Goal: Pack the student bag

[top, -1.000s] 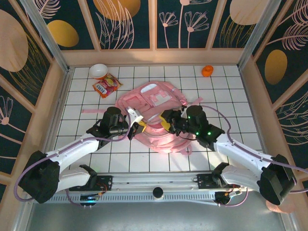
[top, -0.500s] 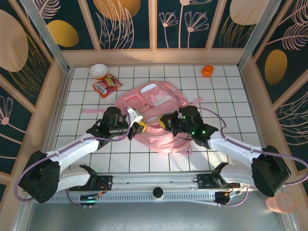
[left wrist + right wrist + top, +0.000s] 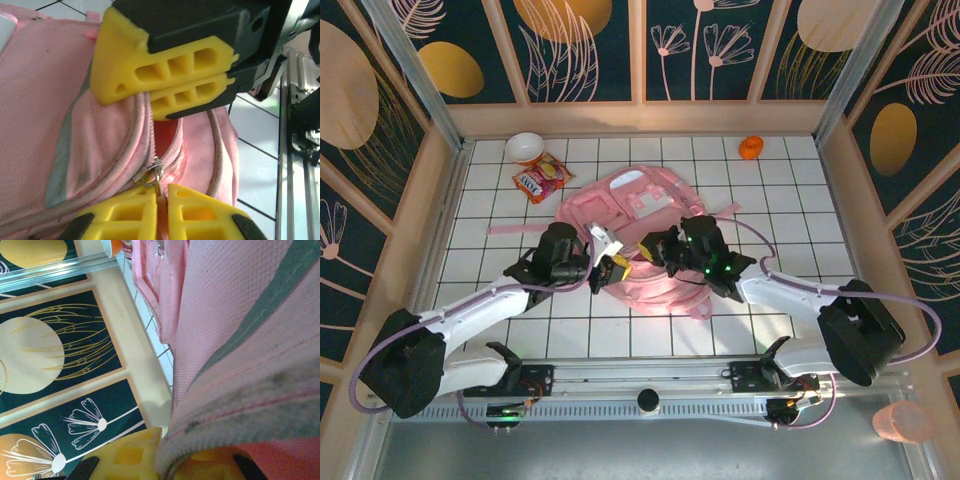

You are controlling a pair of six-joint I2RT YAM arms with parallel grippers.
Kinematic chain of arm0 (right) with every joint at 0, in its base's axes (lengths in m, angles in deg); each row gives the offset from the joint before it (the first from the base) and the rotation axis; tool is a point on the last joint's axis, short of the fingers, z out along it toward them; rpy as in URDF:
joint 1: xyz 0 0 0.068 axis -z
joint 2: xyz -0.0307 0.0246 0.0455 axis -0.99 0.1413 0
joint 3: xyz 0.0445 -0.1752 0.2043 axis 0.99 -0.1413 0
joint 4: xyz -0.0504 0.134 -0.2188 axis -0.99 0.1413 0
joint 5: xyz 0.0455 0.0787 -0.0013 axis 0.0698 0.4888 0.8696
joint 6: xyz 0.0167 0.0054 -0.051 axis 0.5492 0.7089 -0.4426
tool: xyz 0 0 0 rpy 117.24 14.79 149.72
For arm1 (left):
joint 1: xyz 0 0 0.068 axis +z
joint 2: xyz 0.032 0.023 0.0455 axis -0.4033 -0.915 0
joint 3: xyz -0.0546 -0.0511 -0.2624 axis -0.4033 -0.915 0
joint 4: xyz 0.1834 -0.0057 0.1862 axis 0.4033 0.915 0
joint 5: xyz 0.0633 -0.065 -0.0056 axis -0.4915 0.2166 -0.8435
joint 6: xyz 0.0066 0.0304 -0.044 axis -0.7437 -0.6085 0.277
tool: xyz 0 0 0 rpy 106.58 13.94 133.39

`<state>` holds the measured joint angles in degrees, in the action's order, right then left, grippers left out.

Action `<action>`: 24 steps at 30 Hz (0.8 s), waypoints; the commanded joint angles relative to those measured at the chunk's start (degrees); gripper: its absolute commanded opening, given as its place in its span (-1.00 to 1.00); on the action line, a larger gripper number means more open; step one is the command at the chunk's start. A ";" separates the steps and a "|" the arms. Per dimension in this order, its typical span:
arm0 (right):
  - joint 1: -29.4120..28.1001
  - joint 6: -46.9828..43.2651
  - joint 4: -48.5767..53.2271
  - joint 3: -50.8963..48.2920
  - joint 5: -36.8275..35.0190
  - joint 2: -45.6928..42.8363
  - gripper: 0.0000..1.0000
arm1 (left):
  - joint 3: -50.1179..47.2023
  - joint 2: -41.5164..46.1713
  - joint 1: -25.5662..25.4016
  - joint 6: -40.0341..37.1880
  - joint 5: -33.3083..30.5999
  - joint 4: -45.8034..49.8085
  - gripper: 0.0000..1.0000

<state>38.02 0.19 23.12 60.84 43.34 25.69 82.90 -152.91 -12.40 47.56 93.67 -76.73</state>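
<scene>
On white tiled table, centre: one student bag, pink, lying flat, zip partly open. Two grippers at bag's near edge: right gripper clamped on bag rim; left gripper pinched on one zipper pull. Far left: one snack packet, one white bowl. Far right: one small orange object.

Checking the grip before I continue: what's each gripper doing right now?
Left gripper: closed on the zipper pull of the backpack.
Right gripper: closed on the backpack's fabric edge.
</scene>
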 commanded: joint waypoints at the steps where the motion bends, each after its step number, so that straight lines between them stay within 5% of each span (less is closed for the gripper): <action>1: 0.24 -2.45 -3.35 2.41 -0.34 2.04 -1.00 | 4.07 -1.10 -3.14 2.47 9.03 -8.08 -0.69; 6: 2.85 -10.14 1.83 4.28 5.46 1.18 -1.00 | 5.22 -0.84 -3.75 0.57 9.00 -7.33 -0.15; 11: 7.75 -26.16 9.20 6.98 16.84 -0.46 -1.00 | 3.63 6.09 -3.78 -7.11 -0.81 -4.88 0.20; 17: 12.16 -47.07 25.04 13.43 26.49 0.43 -1.00 | 8.52 8.02 -3.78 -24.54 -7.93 10.23 0.33; 24: 17.33 -57.95 32.43 17.76 34.23 3.11 -1.00 | 10.35 1.41 -3.80 -33.38 -10.11 8.90 0.31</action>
<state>54.48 -49.27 52.59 75.29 70.86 28.35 91.62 -148.56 -16.13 20.83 84.91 -69.08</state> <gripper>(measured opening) 0.072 0.659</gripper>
